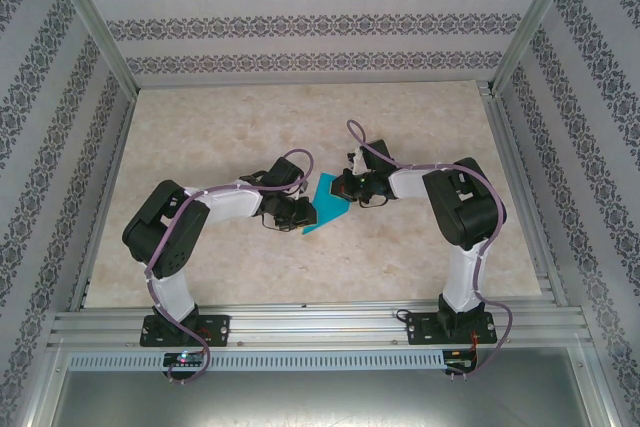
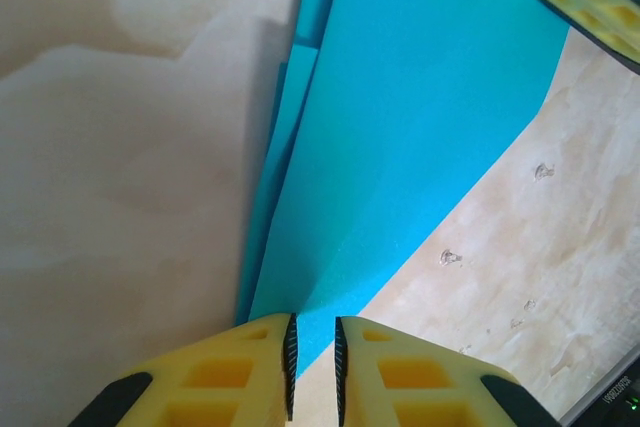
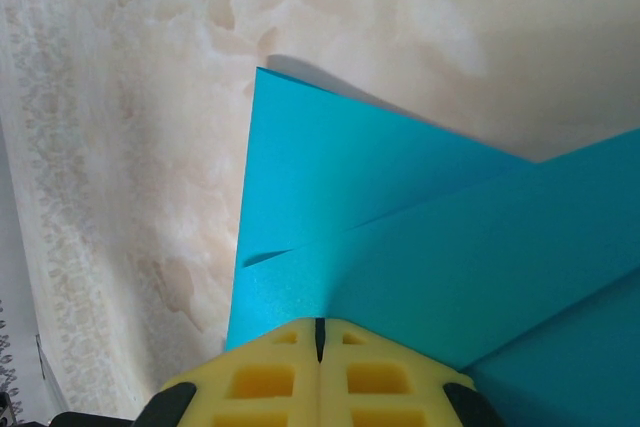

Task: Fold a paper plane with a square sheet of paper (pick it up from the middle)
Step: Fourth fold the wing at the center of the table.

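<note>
Near the middle of the table (image 1: pixel 200 127): one teal-blue sheet of paper (image 1: pixel 325 205), partly folded into overlapping layers, between the two grippers. Right gripper (image 3: pixel 320 332): jaws together, pressed down on top of the sheet. Left gripper (image 2: pixel 315 347): jaws a narrow gap apart, the sheet's pointed end inside that gap; whether they pinch it cannot be told.

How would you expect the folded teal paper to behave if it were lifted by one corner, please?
Probably light and floppy: the folded paper is a thin sheet, and one flap stands off the layer beneath in the right wrist view. The creases likely stiffen it lengthwise. It could slide easily on the smooth table.
</note>
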Tool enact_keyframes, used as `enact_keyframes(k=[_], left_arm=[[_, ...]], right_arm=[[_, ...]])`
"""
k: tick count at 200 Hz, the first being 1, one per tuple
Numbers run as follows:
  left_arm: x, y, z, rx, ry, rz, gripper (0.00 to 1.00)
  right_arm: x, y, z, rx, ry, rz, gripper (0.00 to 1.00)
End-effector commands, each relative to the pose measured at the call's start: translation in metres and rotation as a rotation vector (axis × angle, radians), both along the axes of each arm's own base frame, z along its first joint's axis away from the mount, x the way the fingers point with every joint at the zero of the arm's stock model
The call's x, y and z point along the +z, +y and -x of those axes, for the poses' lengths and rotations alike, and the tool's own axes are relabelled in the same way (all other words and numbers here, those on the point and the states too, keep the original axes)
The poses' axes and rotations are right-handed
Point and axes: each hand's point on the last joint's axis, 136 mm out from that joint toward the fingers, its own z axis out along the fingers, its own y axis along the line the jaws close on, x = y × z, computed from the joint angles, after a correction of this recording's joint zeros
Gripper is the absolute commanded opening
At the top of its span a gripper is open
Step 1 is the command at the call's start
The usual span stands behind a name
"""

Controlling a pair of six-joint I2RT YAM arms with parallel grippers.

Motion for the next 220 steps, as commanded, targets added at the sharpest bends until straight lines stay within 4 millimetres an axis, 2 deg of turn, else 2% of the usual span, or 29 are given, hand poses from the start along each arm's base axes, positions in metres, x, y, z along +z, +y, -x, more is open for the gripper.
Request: enact_keyframes(k=[1,24,45,93,143,220], left_arm=[[0.015,-0.006,-0.007,0.006,-0.029,0.035,0.22],[0.017,-0.013,-0.020,0.004,-0.049,0.038,0.22],[0.010,-0.018,-0.028,0.006,-0.041,0.036,0.22],[-0.008,-0.015,-0.028,0.004,-0.014,-0.010,0.20],[-0.012,-0.004,-0.009,-0.003,0.010,-0.021,0.20],[-0.018,0.020,0.039,-0.032,0.083,-0.044,0.19]], right_arm=[[-0.069,-0.034,0.035,-0.030,0.172,0.208,0.00],[-0.070,-0.034,0.036,-0.030,0.177,0.211,0.00],[-0.072,-0.035,0.038,-0.030,0.184,0.211,0.00],[-0.074,-0.036,0.040,-0.029,0.190,0.217,0.00],[-0.076,-0.039,0.043,-0.024,0.206,0.239,0.00],[-0.080,-0.040,0.045,-0.026,0.224,0.252,0.00]])
